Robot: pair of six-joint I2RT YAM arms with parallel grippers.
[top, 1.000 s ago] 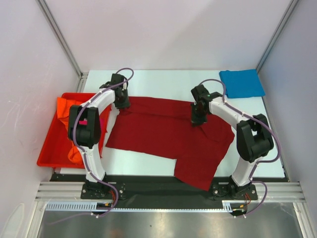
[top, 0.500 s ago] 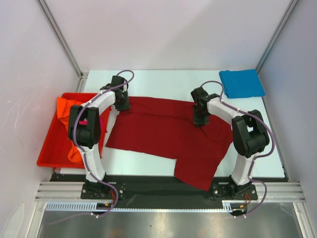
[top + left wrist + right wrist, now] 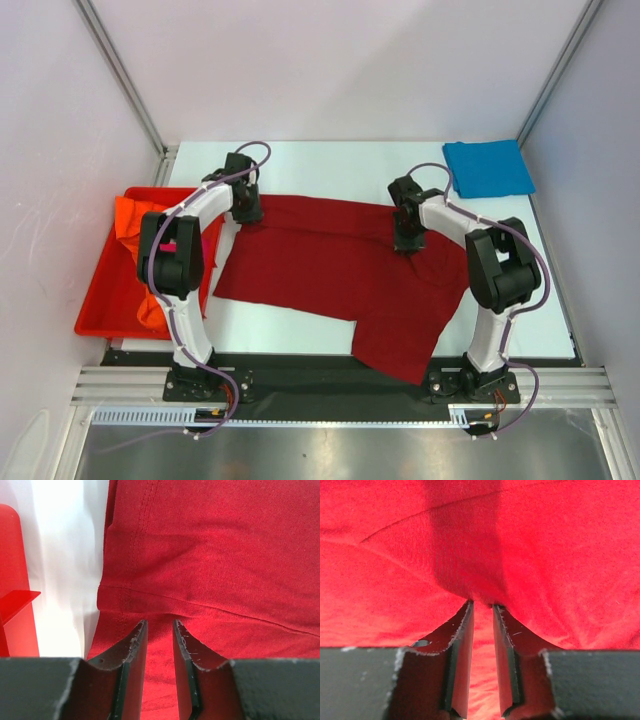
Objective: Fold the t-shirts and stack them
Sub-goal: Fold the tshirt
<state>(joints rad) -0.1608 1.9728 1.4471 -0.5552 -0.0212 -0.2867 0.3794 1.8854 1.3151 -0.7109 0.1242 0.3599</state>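
Note:
A dark red t-shirt (image 3: 330, 265) lies spread across the middle of the table, and its near corner hangs over the front edge. My left gripper (image 3: 247, 212) sits on the shirt's far left corner. In the left wrist view its jaws (image 3: 160, 624) stand narrowly apart at a fold of the red cloth (image 3: 215, 555). My right gripper (image 3: 405, 243) sits on the shirt's far right part. In the right wrist view its jaws stand slightly open at a raised fold of the cloth (image 3: 560, 545). A folded bright blue t-shirt (image 3: 487, 168) lies at the far right corner. An orange t-shirt (image 3: 130, 222) lies in the bin. A bit of magenta-pink cloth is in view there too.
A rigid red plastic bin (image 3: 105, 295) stands at the table's left edge, close to my left arm, and it also shows in the left wrist view (image 3: 15, 615). White walls and metal frame posts close in the table on three sides.
My right gripper has shifted slightly to the right along the shirt's far edge, and the arm's elbow has swung with it. My left gripper has not moved.

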